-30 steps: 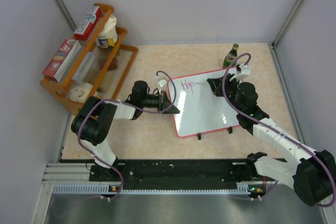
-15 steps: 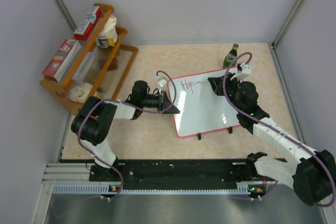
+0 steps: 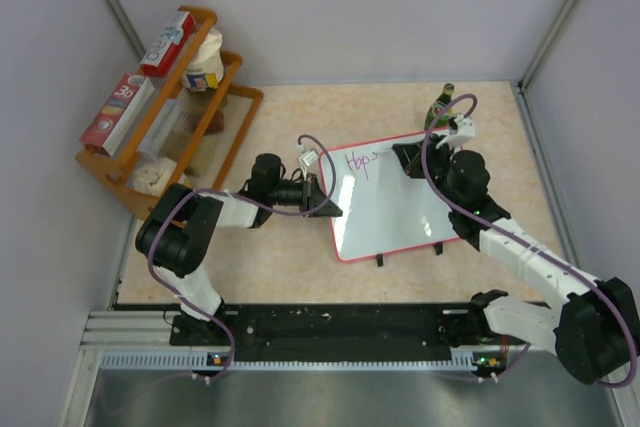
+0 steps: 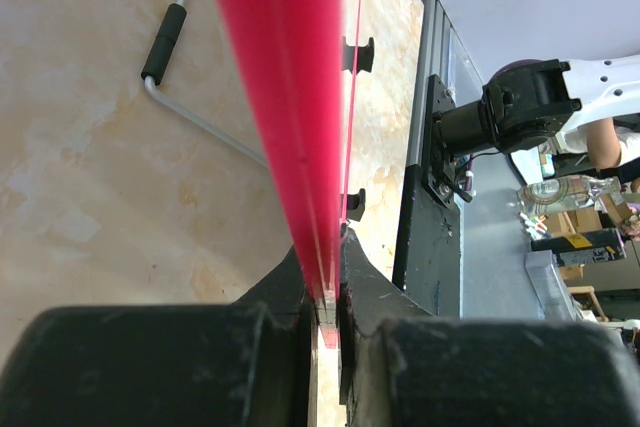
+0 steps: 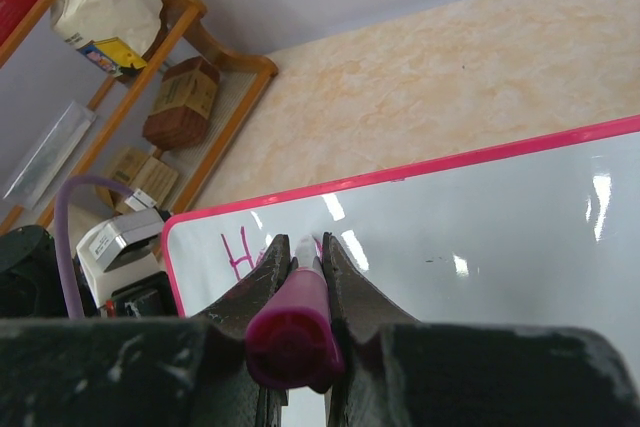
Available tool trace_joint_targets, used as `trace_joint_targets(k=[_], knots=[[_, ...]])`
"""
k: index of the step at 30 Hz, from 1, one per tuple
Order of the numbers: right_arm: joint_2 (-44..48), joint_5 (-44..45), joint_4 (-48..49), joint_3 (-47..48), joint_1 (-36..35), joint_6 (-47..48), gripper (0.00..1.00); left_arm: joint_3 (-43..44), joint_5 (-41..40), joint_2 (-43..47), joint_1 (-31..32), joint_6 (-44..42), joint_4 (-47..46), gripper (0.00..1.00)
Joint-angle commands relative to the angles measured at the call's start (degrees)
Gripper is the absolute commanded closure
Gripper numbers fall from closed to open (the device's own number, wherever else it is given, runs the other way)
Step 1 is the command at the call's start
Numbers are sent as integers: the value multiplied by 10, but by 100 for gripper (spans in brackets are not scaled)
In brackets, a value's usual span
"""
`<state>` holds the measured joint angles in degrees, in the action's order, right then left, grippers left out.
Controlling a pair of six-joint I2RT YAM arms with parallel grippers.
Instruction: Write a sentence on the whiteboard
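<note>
We've got the glossy white rectangular whiteboard with its thin red-pink rim propped at a slant on the beige speckled table, right of centre. Its two small black clip feet sit at the near edge.

The left gripper reaches in from the left, and its black jaws are pinched narrow on the board's left edge. From the left wrist we see that red-pink rim running straight down into the closed left gripper.

Over the far right part of the board is the right gripper, clamped tight on a pink-purple marker. The marker points roughly level at the white surface, though we cannot tell whether the tip touches.

The thin pink handwritten sentence reads only "Hop" plus a short stroke, near the far left corner. From the right wrist we catch the "H" just left of the fingers.

A green glass bottle stands upright just beyond the board's far right corner. An orange wooden rack with boxes stands far left.
</note>
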<state>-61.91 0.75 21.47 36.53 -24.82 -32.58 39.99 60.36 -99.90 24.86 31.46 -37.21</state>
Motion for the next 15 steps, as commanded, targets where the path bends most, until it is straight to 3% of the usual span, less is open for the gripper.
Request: trace_joint_targets(k=[1,15], knots=[[-1,-4,-1,5,8,1,100,-11,25,-10,28,-72,49,100],[24,-23,-19,-43,8,-2,100,-11,23,-10,28,-72,49,100]])
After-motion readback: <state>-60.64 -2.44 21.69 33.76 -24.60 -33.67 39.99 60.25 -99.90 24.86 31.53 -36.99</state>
